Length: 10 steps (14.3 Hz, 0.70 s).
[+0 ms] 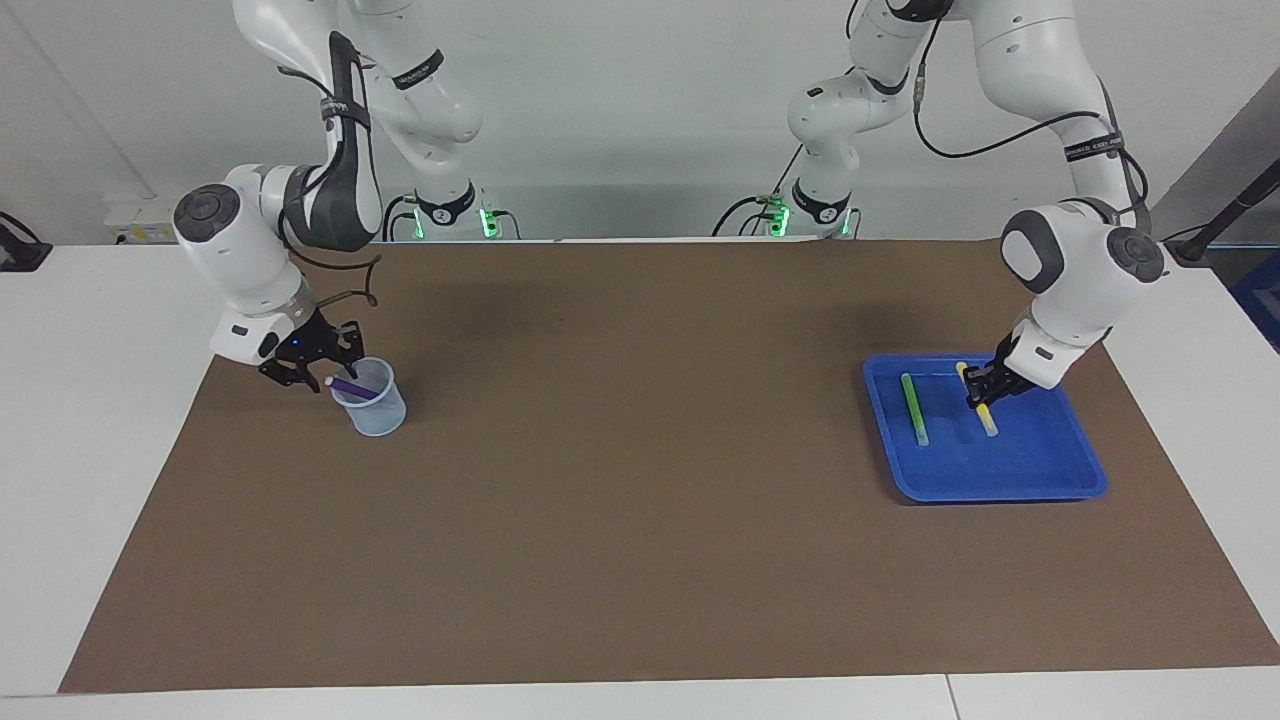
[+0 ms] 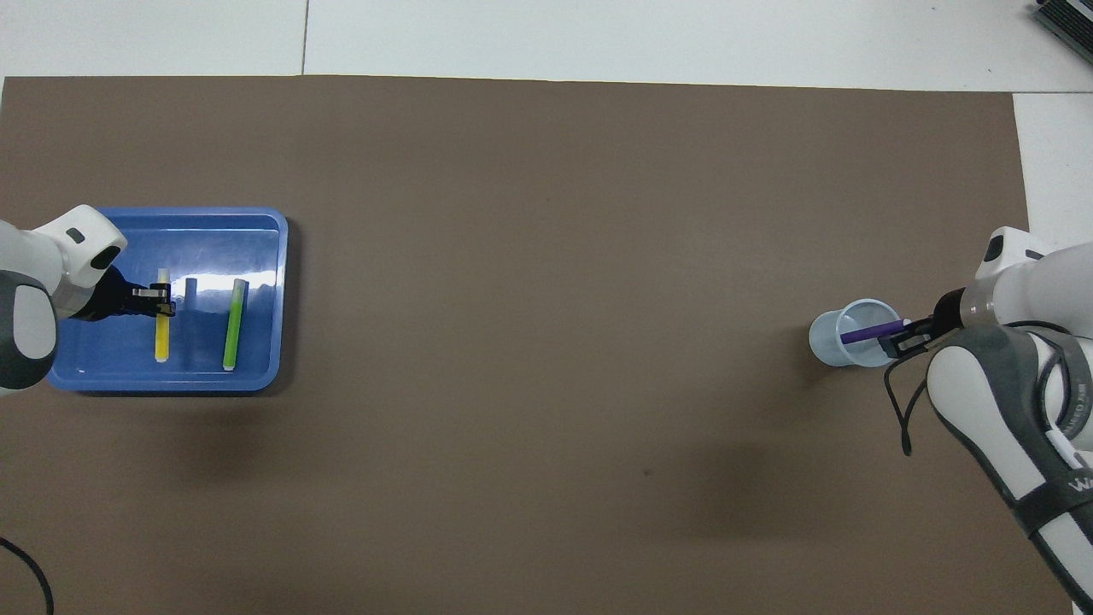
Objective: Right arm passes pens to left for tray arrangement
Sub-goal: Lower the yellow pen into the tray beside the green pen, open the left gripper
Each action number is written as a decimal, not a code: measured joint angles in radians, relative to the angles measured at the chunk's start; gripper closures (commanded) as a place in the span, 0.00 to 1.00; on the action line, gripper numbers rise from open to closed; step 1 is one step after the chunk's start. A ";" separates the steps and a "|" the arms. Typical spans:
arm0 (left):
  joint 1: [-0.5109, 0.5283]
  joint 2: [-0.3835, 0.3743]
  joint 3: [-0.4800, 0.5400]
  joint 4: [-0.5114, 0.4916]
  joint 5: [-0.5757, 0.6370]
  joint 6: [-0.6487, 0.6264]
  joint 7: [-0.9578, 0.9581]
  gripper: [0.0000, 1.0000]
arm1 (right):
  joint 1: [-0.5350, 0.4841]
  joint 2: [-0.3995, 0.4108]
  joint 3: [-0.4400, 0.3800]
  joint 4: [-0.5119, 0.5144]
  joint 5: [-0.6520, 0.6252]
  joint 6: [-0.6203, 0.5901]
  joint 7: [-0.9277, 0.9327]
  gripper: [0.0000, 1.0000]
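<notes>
The blue tray sits toward the left arm's end of the table. A green pen lies flat in it. My left gripper is down inside the tray, shut on the yellow pen, which runs parallel to the green one. Whether the yellow pen rests on the tray floor I cannot tell. The purple pen leans in a pale blue cup toward the right arm's end. My right gripper is at that pen's pale upper tip.
A brown mat covers most of the white table. A wide stretch of bare mat separates cup and tray. A dark object lies off the mat at a corner of the table farthest from the robots.
</notes>
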 measured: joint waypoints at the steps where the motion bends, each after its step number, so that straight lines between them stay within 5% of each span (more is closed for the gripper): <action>1: 0.000 0.010 0.000 0.000 0.000 0.008 0.000 1.00 | 0.000 0.000 0.002 0.006 0.000 -0.007 0.017 0.50; 5: 0.000 0.025 -0.001 -0.017 0.000 0.060 0.000 1.00 | 0.000 0.007 0.003 0.036 0.001 -0.020 0.035 0.50; 7: 0.001 0.024 -0.001 -0.022 0.000 0.075 0.000 0.35 | 0.000 0.013 0.003 0.044 0.006 -0.022 0.056 0.50; 8: 0.001 0.025 -0.001 -0.024 0.001 0.080 0.001 0.23 | 0.000 0.016 0.003 0.046 0.010 -0.022 0.072 0.53; 10: 0.002 0.027 -0.002 -0.027 0.001 0.083 0.001 0.20 | 0.000 0.018 0.003 0.047 0.027 -0.023 0.093 0.54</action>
